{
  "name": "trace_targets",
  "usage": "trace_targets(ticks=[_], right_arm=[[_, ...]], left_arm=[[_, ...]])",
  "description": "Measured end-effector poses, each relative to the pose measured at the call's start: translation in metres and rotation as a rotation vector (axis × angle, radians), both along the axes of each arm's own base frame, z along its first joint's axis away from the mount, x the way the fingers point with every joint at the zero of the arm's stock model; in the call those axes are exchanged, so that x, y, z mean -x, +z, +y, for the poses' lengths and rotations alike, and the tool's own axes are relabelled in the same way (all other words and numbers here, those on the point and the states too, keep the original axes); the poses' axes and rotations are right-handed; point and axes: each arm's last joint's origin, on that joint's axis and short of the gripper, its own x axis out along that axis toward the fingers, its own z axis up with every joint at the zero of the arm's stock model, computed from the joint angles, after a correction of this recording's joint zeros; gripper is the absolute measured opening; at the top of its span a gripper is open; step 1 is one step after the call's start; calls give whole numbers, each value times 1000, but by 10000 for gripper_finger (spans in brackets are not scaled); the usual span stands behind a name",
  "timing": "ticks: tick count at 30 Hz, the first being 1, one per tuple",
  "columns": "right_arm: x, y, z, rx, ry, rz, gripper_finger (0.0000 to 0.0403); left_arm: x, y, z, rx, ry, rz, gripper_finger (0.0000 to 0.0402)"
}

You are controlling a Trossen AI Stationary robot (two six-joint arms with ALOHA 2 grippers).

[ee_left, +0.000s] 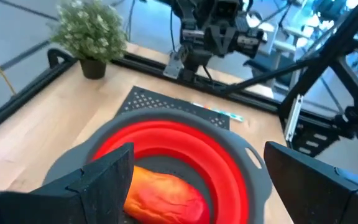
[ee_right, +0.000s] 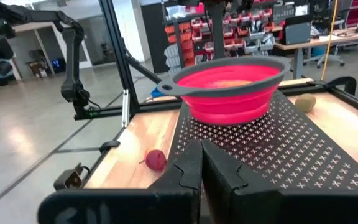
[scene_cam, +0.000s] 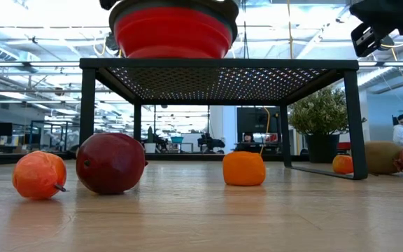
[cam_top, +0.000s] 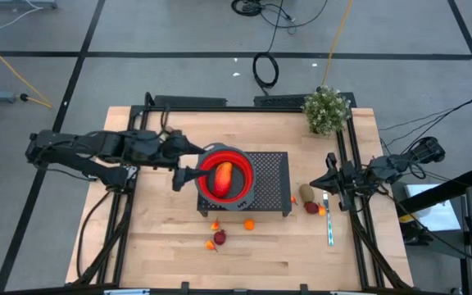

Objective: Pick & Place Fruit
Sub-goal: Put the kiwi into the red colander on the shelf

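Fingers (ee_left: pixel 104 180) of the left gripper (ee_left: pixel 197 180) are spread wide, holding nothing, one on each side of the near rim of the red bowl (cam_top: pixel 224 177). Directly between and just ahead of them, inside the bowl, lies the long red-orange fruit (ee_left: pixel 163 193); not touching either finger as far as the left wrist view shows. Bowl sits on the black mesh stand (cam_top: pixel 270 174), grey rim and tab handles visible. Right gripper (ee_right: pixel 201 163) fingers are pressed together, empty, parked at the right table edge, well apart from the bowl and facing it across the stand. Just beside the right gripper on the table: a brown oval fruit (cam_top: pixel 306 193), a dark red fruit (cam_top: pixel 311 207), a small orange ball (cam_top: pixel 322 211) and a pale-handled utensil (cam_top: pixel 329 225). Rest of the fruit is on the wooden table (cam_top: pixel 162 246), in front of the stand and below the left fingers' level: an orange ball (scene_cam: pixel 243 169) near the stand's front edge, a dark red piece (scene_cam: pixel 110 162) touching or just beside an orange-red piece (scene_cam: pixel 39 175), and one more small orange piece (cam_top: pixel 215 226) near them. Potted plant (cam_top: pixel 326 109) stands at the far right corner, well apart from both grippers.
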Motion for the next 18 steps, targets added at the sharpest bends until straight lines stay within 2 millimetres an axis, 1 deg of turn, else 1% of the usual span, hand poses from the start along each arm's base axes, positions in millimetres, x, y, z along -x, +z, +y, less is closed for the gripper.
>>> trace_targets(ticks=[4,7,13,18], right_arm=[[-4,-2,0,-32,-48,32,0],[-5,-3,1,-44,-51,45,0],[-7,-4,-1,-81,-127,54,0],[-8,-4,0,-116,-140,58,0]], left_arm=[[17,-14,-1,2,-9,-40,356],[31,-25,-2,4,-20,-50,356],[55,-41,-2,13,-42,-122,356],[72,-55,-1,18,-48,-157,356]])
